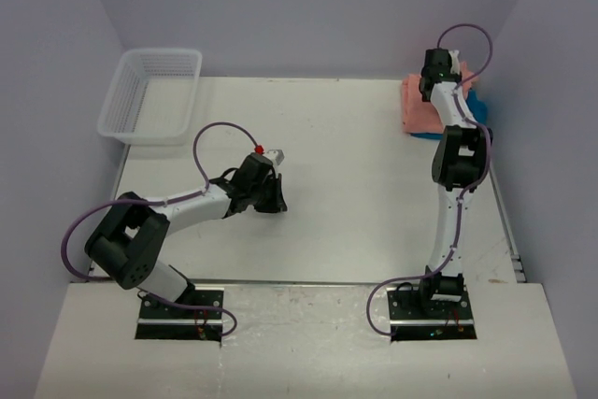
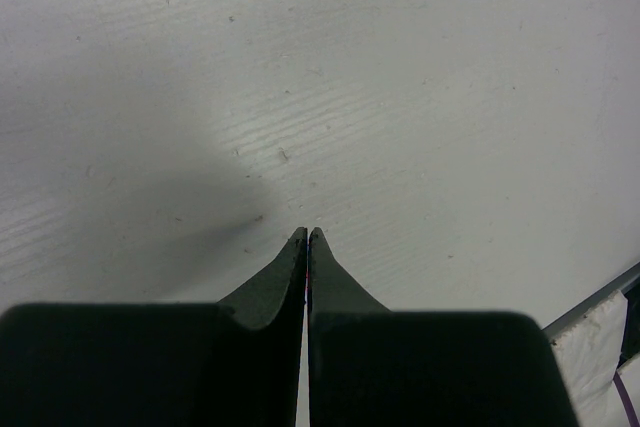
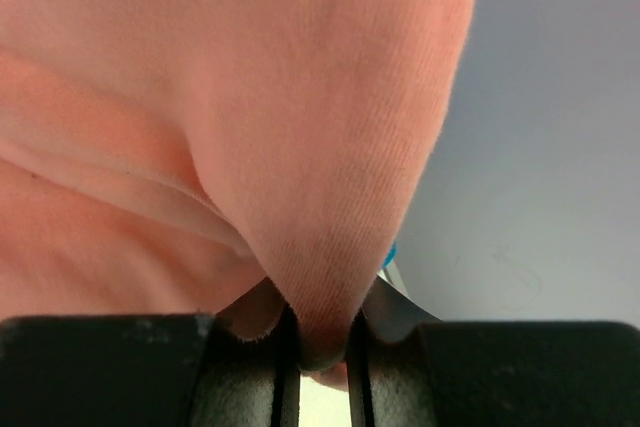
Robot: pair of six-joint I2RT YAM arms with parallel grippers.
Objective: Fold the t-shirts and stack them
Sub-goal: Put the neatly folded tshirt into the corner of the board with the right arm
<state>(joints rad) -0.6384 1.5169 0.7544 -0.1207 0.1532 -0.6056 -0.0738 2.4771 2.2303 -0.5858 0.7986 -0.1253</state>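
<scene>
The salmon-pink t-shirt (image 1: 418, 105) lies folded at the table's far right, on top of the teal-blue t-shirt (image 1: 477, 109), of which only an edge shows. My right gripper (image 1: 439, 77) reaches over the pile and is shut on a fold of the pink cloth (image 3: 330, 147), which fills the right wrist view; a sliver of teal (image 3: 391, 253) peeks out beside it. My left gripper (image 1: 275, 195) hovers low over the bare tabletop in the middle left, shut with nothing between its fingertips (image 2: 296, 247).
A white mesh basket (image 1: 151, 95) stands at the far left corner. The table's right edge runs close beside the shirt pile. The purple-grey walls enclose the back and both sides.
</scene>
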